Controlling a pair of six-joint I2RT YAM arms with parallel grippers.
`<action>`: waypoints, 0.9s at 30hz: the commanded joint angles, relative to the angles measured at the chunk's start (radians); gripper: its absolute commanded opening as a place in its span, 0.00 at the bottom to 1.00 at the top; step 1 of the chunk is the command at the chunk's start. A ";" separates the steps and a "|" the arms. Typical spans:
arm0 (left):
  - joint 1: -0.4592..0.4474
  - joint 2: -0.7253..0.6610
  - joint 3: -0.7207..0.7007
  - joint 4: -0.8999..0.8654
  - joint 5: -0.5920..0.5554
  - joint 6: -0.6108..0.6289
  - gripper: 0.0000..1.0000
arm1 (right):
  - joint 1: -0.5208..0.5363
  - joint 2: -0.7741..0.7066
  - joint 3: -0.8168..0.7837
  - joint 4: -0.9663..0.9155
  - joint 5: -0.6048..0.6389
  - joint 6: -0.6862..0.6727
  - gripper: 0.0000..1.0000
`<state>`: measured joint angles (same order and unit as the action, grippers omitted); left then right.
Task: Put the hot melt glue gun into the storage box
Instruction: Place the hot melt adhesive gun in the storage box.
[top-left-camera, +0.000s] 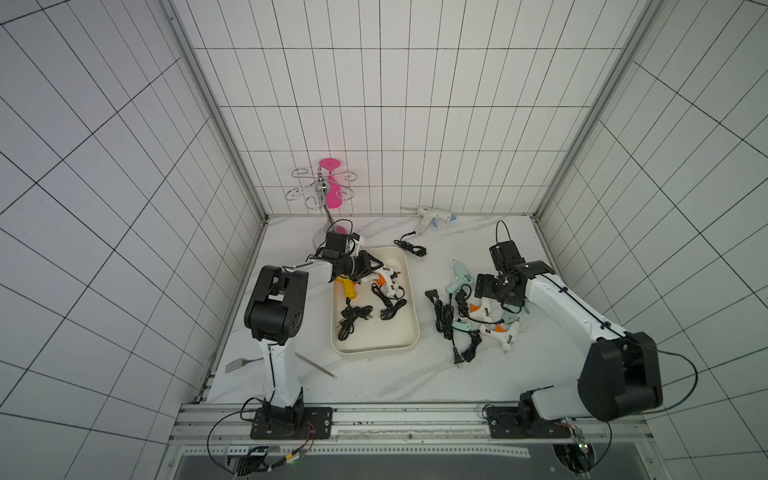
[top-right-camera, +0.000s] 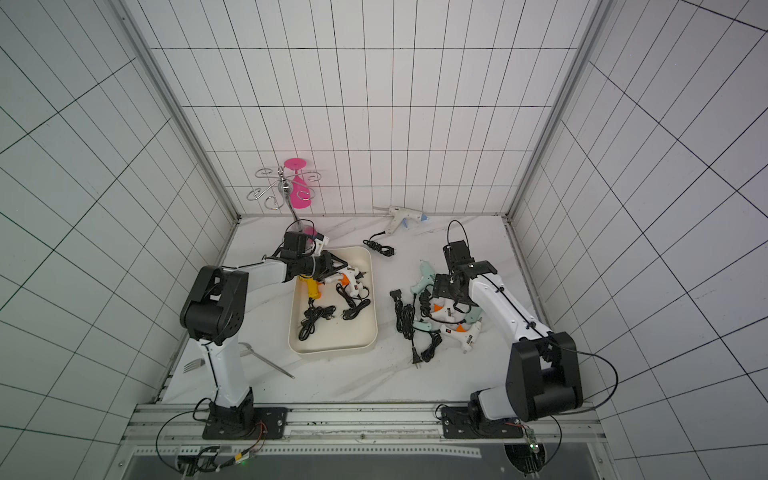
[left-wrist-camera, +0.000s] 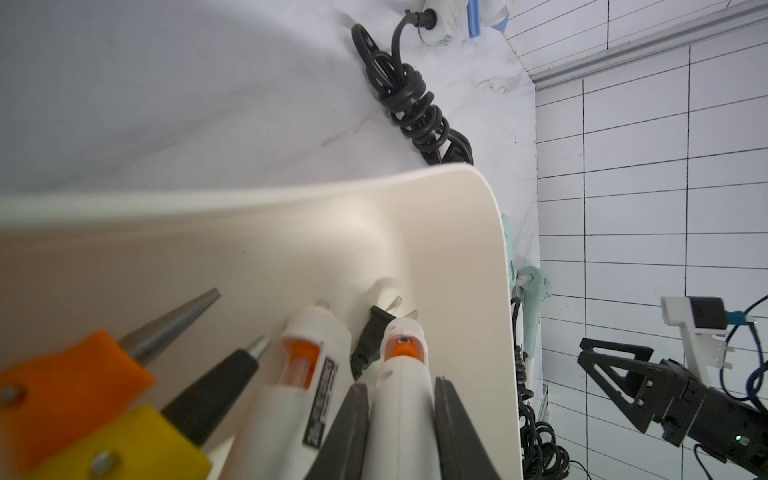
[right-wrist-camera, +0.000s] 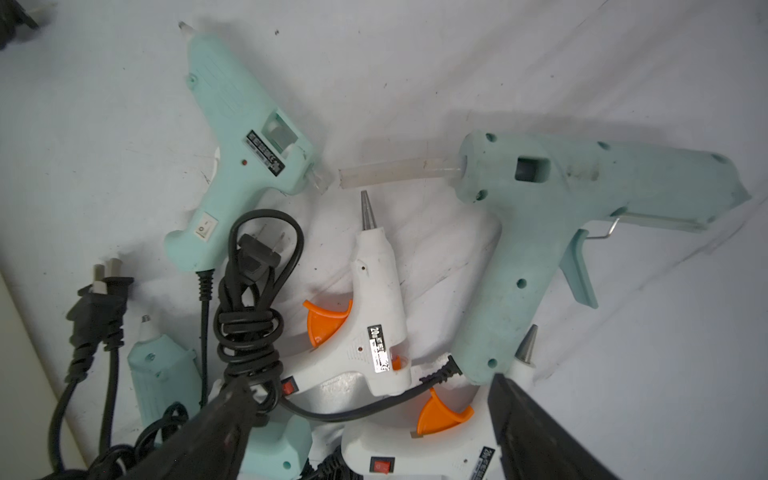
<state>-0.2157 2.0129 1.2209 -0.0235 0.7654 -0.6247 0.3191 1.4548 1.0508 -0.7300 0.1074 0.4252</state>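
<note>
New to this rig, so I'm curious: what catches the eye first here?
A tangled pile of glue guns lies on the right, under the open right gripper. In the middle, the left gripper holds a white glue gun inside the cream storage box. A pink wine glass hangs at the back left.

Storage box: smooth satin plastic. White glue gun: glossy plastic. Cord: matt rubber. Tabletop: marble-look, matt.

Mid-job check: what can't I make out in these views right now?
- Gripped glue gun: handle cut off by the left wrist view's edge.
- Yellow glue gun: blurred, too near that lens.
- White glue gun at the right jaws: cut by the right wrist view's edge and a jaw.
- Fork: handle behind the left arm, both top views.
</note>
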 joint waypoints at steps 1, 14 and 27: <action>-0.007 0.045 0.059 0.097 -0.037 -0.056 0.10 | -0.018 0.042 -0.049 0.049 -0.024 0.021 0.88; -0.089 -0.075 0.150 -0.365 -0.323 0.058 0.67 | -0.062 0.193 -0.087 0.202 -0.038 0.011 0.73; -0.131 -0.105 0.204 -0.675 -0.621 0.190 0.70 | -0.083 0.260 -0.092 0.235 -0.054 -0.011 0.58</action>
<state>-0.3470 1.8965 1.4044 -0.6014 0.2394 -0.4782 0.2474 1.7081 0.9833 -0.4976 0.0635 0.4240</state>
